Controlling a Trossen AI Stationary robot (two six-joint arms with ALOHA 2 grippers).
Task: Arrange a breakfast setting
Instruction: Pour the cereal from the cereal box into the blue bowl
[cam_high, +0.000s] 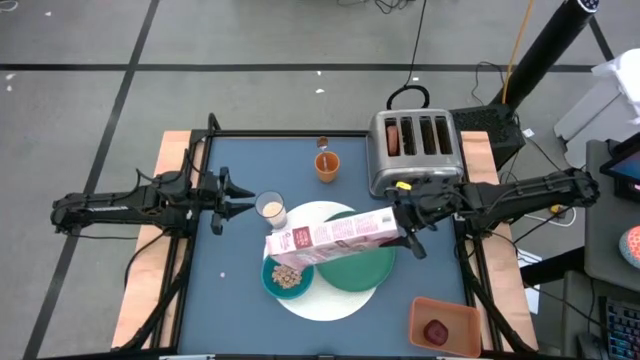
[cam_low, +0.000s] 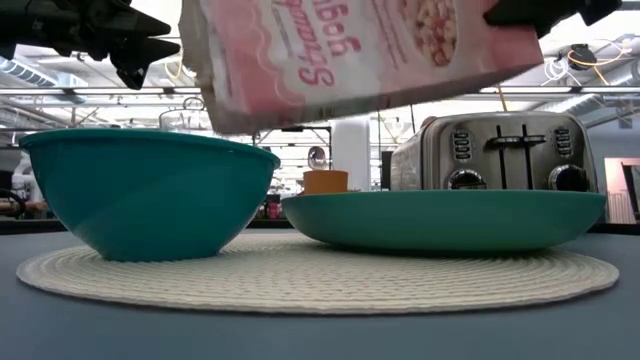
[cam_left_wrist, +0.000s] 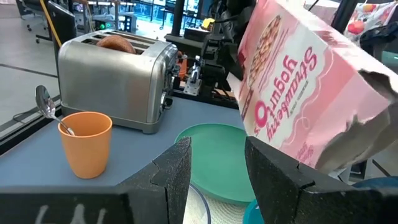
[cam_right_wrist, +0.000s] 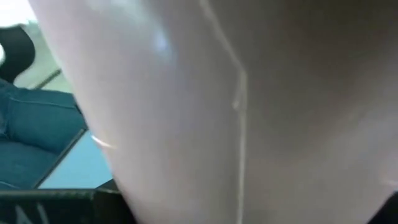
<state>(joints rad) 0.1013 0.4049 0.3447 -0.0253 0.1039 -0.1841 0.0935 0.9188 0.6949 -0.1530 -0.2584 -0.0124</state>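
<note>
overhead and table-level views, sharing toaster (cam_high: 415, 150)

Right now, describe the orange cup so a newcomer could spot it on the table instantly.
Start at the silver four-slot toaster at the table's far edge. Just left of it in the high view stands the small orange plastic cup, off the round white woven mat. It alone holds a silver spoon, unlike the milk glass.

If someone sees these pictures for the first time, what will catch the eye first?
Probably the pink cereal box, which the right gripper holds tilted above the teal bowl, where cereal already lies. Next, the silver toaster at the table's far side, a brown bread in one slot, with the orange cup beside it.
</note>
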